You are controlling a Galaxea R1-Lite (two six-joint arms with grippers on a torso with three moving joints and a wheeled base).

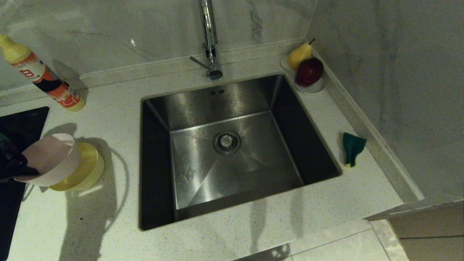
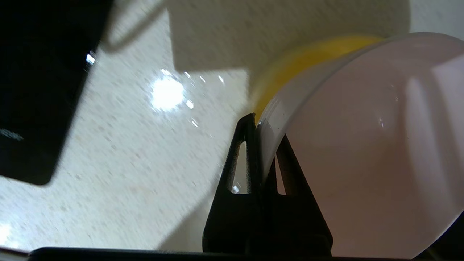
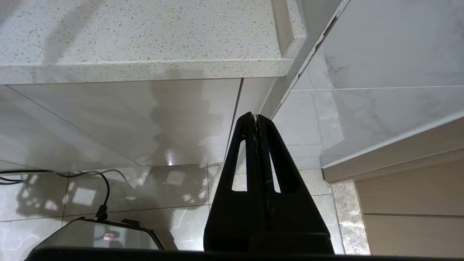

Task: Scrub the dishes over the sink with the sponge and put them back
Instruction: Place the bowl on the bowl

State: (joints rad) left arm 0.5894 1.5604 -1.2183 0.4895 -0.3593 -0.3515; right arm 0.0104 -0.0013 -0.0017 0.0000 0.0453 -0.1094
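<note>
My left gripper (image 2: 262, 125) is shut on the rim of the pale pink bowl (image 1: 49, 157), which hangs tilted above the counter at the far left. One finger lies outside the bowl (image 2: 366, 145) wall and one inside. Just beneath and behind it the yellow bowl (image 1: 85, 168) rests on the counter; in the left wrist view the yellow bowl (image 2: 301, 61) shows past the pink rim. The sponge (image 1: 352, 148), green face up and curled, lies on the counter right of the sink (image 1: 232, 145). My right gripper (image 3: 256, 116) is shut on nothing, parked above the counter edge.
A tall chrome tap (image 1: 210, 40) stands behind the sink. An upright detergent bottle (image 1: 43, 74) is at the back left, a black hob (image 1: 18, 125) at the left edge. A white dish with a pear (image 1: 300, 55) and a red apple (image 1: 309, 71) sits in the back right corner.
</note>
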